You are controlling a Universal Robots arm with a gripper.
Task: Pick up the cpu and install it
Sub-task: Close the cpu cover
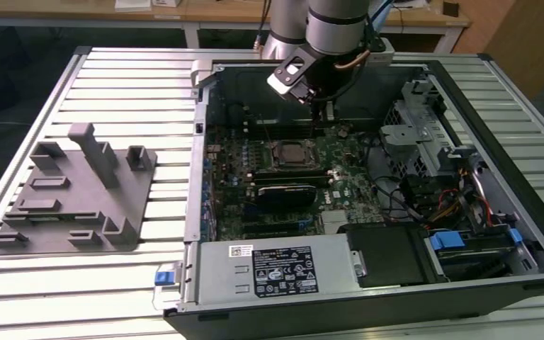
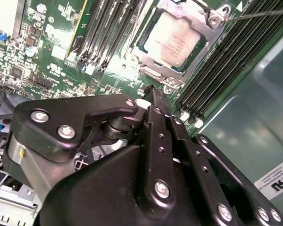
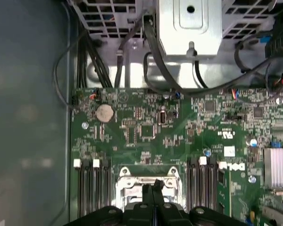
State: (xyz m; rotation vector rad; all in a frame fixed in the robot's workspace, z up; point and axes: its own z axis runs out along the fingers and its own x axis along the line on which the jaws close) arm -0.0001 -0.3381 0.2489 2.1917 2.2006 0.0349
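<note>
On the exterior view's left, a moulded grey plastic fixture (image 1: 74, 191) with upright posts lies flat on the slatted metal table (image 1: 111, 283). Just beside it, toward the exterior view's right, stands the open black computer case (image 1: 348, 312). A silver power-supply box (image 1: 272, 273) sits at the near edge of the case.

Inside the case lies the green motherboard (image 1: 343, 180) (image 2: 47, 56) (image 3: 146, 132). The cpu (image 1: 286, 152) (image 2: 172, 40), a flat square chip with a shiny silver top, is seated in its socket near the board's middle. In the second wrist view, the metal socket frame (image 2: 210, 21) lies over the chip's rim. Rows of long black memory slots (image 2: 226, 61) (image 3: 92, 188) run on either side of the socket.

The black gripper (image 1: 329, 115) (image 2: 151, 89) (image 3: 153, 187) on the silver arm hangs inside the case, near the socket's far edge in the exterior view. Its two fingers are pressed together with nothing between them. In both wrist views the tips sit close to the socket frame and apart from the cpu's top.

Farther to the exterior view's right stands a silver perforated metal drive cage (image 1: 414, 134) (image 3: 191, 23). Bundled black and coloured cables (image 1: 442, 205) run below it toward the case's near corner.
</note>
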